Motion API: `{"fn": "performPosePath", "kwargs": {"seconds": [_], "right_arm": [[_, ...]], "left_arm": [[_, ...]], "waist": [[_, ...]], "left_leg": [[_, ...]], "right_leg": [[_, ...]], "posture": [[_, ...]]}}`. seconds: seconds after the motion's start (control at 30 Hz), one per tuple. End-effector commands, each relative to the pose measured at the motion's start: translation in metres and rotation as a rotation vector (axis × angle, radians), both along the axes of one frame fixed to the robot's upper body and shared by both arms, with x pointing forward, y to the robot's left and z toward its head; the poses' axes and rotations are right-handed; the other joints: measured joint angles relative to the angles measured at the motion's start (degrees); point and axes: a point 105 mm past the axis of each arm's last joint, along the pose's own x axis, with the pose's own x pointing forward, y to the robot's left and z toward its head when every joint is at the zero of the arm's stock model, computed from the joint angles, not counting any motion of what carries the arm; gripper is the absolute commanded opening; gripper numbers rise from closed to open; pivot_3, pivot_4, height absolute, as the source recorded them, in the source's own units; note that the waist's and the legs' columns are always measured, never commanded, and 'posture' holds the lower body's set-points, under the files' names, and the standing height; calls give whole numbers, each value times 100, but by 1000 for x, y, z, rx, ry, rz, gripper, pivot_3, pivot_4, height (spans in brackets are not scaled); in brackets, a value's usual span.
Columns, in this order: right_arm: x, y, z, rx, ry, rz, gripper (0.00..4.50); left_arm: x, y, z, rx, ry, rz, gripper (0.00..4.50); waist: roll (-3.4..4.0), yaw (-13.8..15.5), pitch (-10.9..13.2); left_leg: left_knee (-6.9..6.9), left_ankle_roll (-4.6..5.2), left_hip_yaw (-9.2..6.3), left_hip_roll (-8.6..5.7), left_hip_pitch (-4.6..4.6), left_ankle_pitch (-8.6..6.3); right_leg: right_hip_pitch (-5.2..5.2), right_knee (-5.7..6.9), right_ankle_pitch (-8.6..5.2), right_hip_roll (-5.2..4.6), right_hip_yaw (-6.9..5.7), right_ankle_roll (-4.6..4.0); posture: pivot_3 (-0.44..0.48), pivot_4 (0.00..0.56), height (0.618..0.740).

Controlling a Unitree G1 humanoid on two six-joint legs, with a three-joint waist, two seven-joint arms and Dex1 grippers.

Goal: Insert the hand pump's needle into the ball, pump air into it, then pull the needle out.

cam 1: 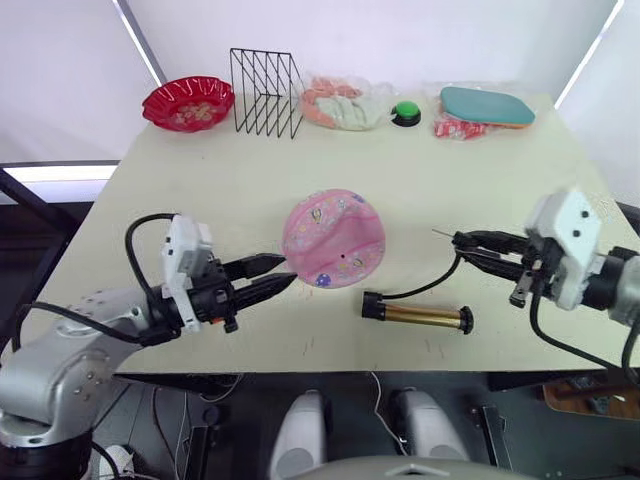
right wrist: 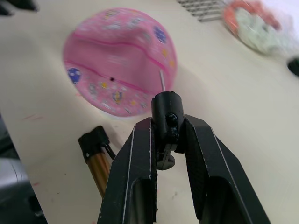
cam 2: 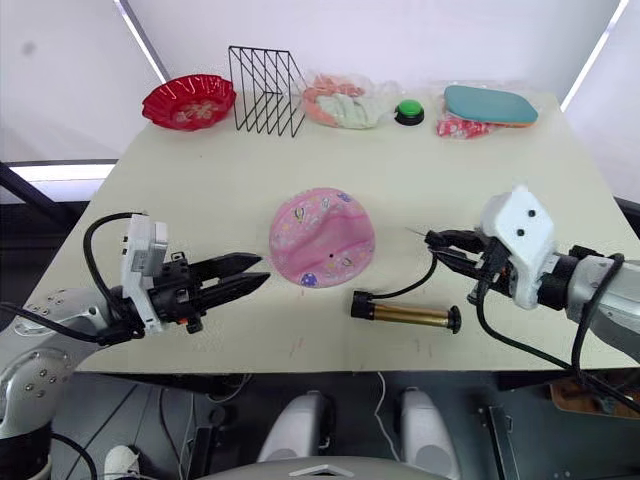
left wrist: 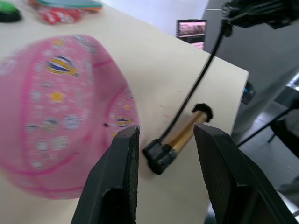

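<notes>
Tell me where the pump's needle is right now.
The needle is off the table, sticking out of the hose end pinched in the right gripper, pointing toward the ball but clear of it.

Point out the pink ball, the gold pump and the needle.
Flattened pink rubber ball (cam 1: 333, 238), left eye view, dented top face.
Gold metal hand pump (cam 1: 418, 316), left eye view, mid-barrel.
Thin silver needle (right wrist: 161, 80), right wrist view, mid-shaft.

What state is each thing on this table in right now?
ball: flattened, dented, on the table
hand pump: lying flat, handle pushed in
needle: out of the ball, pointing at it
left tool: open, holding nothing
right tool: shut on the hose end
red bowl: upright
</notes>
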Motion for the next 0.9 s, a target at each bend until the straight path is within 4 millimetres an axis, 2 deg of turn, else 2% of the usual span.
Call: {"fn": "performPosePath", "kwargs": {"seconds": [0.03,0.13,0.23,0.33,0.47,0.63,0.73,0.8,0.83,0.9], "right_arm": [[4,6,3,-124,43,60,307],[10,9,2,-206,13,83,307],[19,16,2,-218,24,94,307],[27,29,-2,-231,41,118,307],[40,48,-9,-260,29,145,307],[44,73,-17,-282,13,215,307],[47,85,-26,-295,13,236,307],[48,89,-28,-306,8,242,307],[48,94,-31,-310,7,252,307],[48,103,-36,-329,3,283,307]], "left_arm": [[7,8,12,41,-31,80,1933],[13,5,11,64,-20,102,1933],[23,-2,10,88,-26,132,1933],[39,-5,-2,123,-7,200,1933],[56,-9,-8,144,-2,268,1933],[60,-15,-18,208,-9,261,1933],[57,-18,-18,198,-8,247,1139],[56,-18,-18,195,-9,243,295],[56,-18,-18,193,-9,244,20],[56,-18,-18,190,-9,248,0]], "waist": [[-3,0,1],[-18,21,-2],[-19,16,-2],[-20,10,-2],[-21,-2,-1],[-21,9,-2],[-22,22,-3],[-23,20,-3],[-23,18,-3],[-23,8,-3]], "left_leg": [[0,0,3,-1,-1,0],[-5,0,-4,1,-2,-1],[-10,2,-3,0,-12,-3],[-10,2,-2,-1,-9,-3],[-10,2,-5,1,-8,-3],[-10,2,-9,0,-11,-3],[-9,2,-9,0,-8,-2],[-7,2,-10,0,-8,-2],[-7,2,-10,0,-8,-2],[-6,2,-9,0,-8,-2]], "right_leg": [[-2,0,0,-3,1,0],[1,-4,1,-3,-7,-17],[-9,-6,6,-5,-9,-28],[-8,-5,9,-4,-9,-30],[-7,-1,10,3,-9,-31],[-8,-1,13,3,-9,-27],[-5,0,12,2,-10,-30],[-5,2,11,2,-11,-32],[-4,3,12,2,-11,-32],[-5,3,12,1,-11,-31]], "posture": [[0,150,740],[0,150,740],[0,150,740],[0,150,740],[0,150,740],[0,150,740],[0,150,740],[0,150,740],[0,150,740],[0,150,740]]}}
